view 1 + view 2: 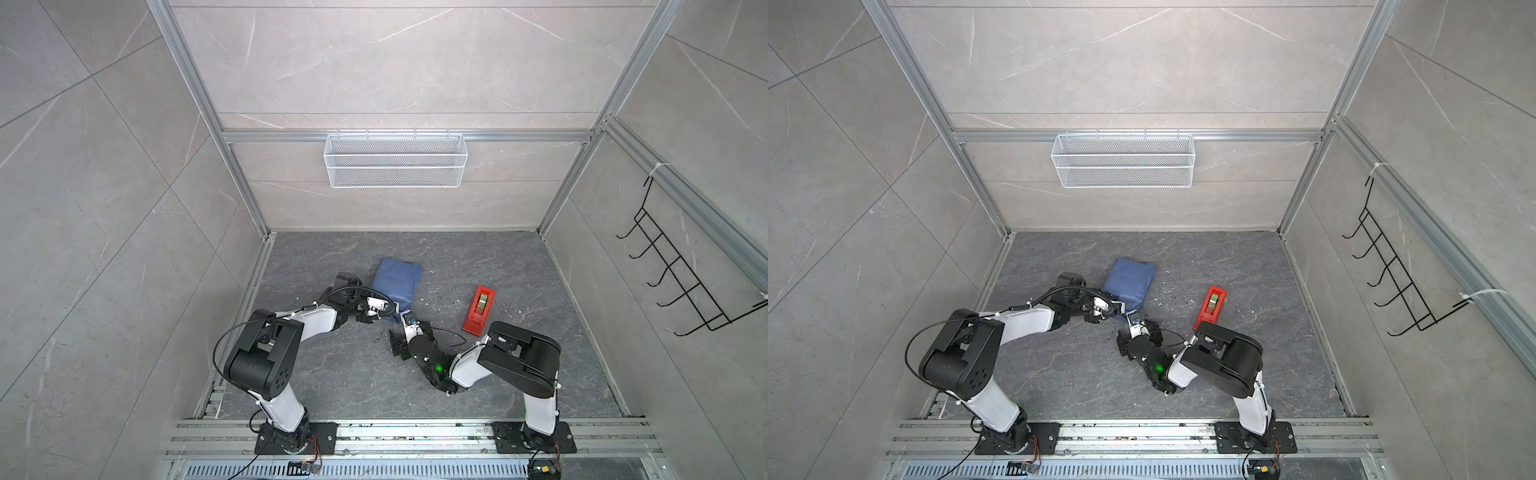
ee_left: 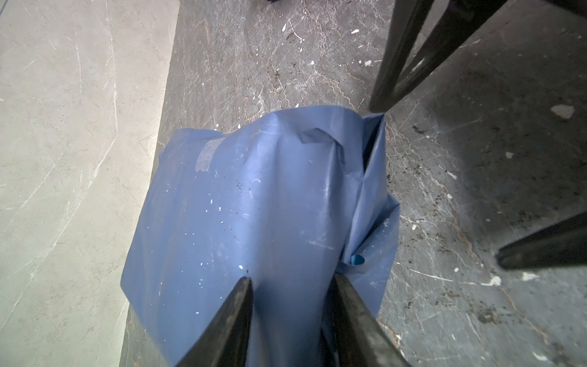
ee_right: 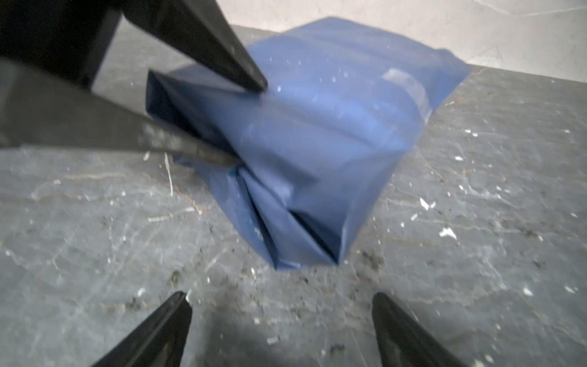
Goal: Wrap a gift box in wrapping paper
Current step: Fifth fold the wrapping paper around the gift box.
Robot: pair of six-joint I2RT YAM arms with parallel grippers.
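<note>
On the dark marbled table point(image 1: 540, 270), inside grey tiled walls, the wrapping paper point(image 1: 397, 278) is folded into a bundle near the middle. The gift box is hidden, presumably within it. One end is pinched by the half-closed left gripper point(image 2: 292, 279), likely so the folds are held down. The right gripper point(image 3: 281, 298) is spread wide and empty, just short of that end.

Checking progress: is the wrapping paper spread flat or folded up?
Folded: the wrapping paper sits as a bundle, with a tape strip on top and pleated end flaps.
</note>
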